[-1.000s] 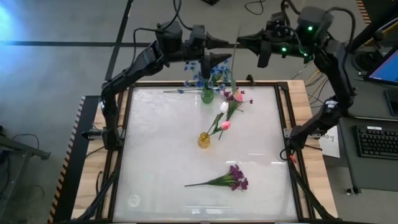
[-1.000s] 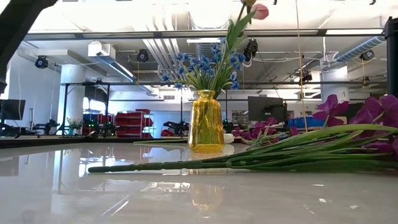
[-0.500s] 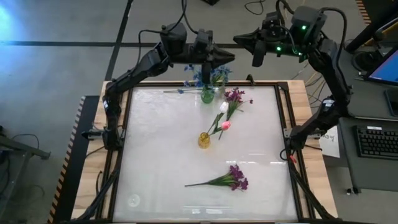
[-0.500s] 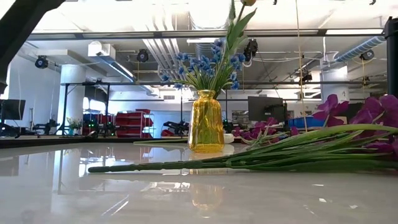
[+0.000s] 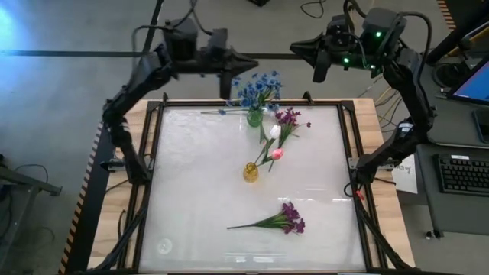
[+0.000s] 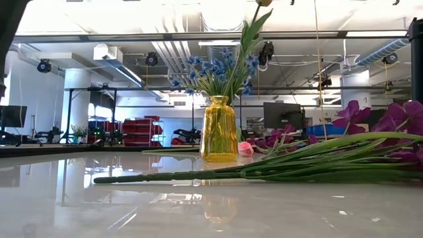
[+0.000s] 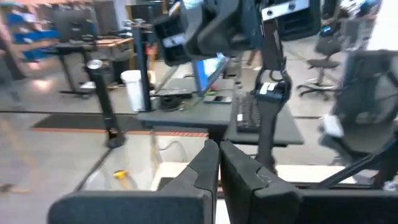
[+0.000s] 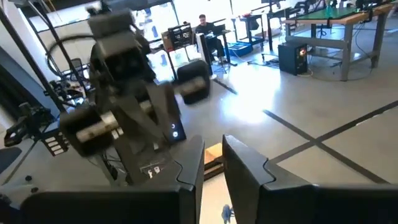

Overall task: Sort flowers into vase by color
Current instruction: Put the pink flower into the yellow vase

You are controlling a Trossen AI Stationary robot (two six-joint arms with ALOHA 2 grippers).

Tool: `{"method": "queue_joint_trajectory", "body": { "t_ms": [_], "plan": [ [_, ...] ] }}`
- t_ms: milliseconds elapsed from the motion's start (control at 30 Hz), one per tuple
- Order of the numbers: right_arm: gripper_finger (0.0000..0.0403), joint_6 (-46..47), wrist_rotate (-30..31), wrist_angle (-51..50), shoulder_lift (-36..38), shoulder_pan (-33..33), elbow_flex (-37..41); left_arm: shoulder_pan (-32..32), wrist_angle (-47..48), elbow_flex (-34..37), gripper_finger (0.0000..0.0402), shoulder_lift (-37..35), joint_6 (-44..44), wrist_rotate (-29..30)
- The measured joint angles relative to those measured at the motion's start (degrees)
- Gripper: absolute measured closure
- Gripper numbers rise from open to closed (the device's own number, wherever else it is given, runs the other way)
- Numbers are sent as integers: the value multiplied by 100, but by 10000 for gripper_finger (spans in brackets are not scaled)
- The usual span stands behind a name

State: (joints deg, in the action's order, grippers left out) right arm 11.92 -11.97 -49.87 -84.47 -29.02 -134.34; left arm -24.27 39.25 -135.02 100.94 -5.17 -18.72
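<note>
Both arms hang high beyond the table's far edge: the left gripper (image 5: 246, 63) has its fingers pressed together on nothing, while the right gripper (image 5: 299, 47) shows a thin gap, also empty. Blue blossoms (image 5: 258, 89) top the green vase (image 5: 254, 118) at the far edge; the yellow vase (image 5: 250, 172) stands mid-table, and a purple sprig (image 5: 283, 219), cut off in the low view, lies nearer the front edge.

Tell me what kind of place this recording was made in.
Probably a robotics lab or workshop: bare ceiling ducts, more workbenches on a wide concrete floor, and a keyboard beside the table.
</note>
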Motion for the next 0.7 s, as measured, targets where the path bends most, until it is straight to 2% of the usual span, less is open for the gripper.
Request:
{"method": "queue_joint_trajectory", "body": {
  "t_ms": [100,167,400,467,567,700],
  "plan": [
    [340,6,3,-190,-2,0,-1,9,328,-1,401,-287,-229,362],
    [334,228,139,-660,-2,-2,-7,7,580,-2,401,-427,-297,501],
    [301,1347,1823,-4113,9,-2,88,9,1592,4,402,-940,-485,555],
    [285,1493,1901,-3866,146,0,489,7,1742,7,402,-1057,-488,662],
    [255,1526,1456,-3368,357,5,1131,0,1905,22,402,-1187,-488,776],
    [216,1718,1450,-3417,547,1,1947,7,2018,24,402,-1422,-490,869]
  ]
}}
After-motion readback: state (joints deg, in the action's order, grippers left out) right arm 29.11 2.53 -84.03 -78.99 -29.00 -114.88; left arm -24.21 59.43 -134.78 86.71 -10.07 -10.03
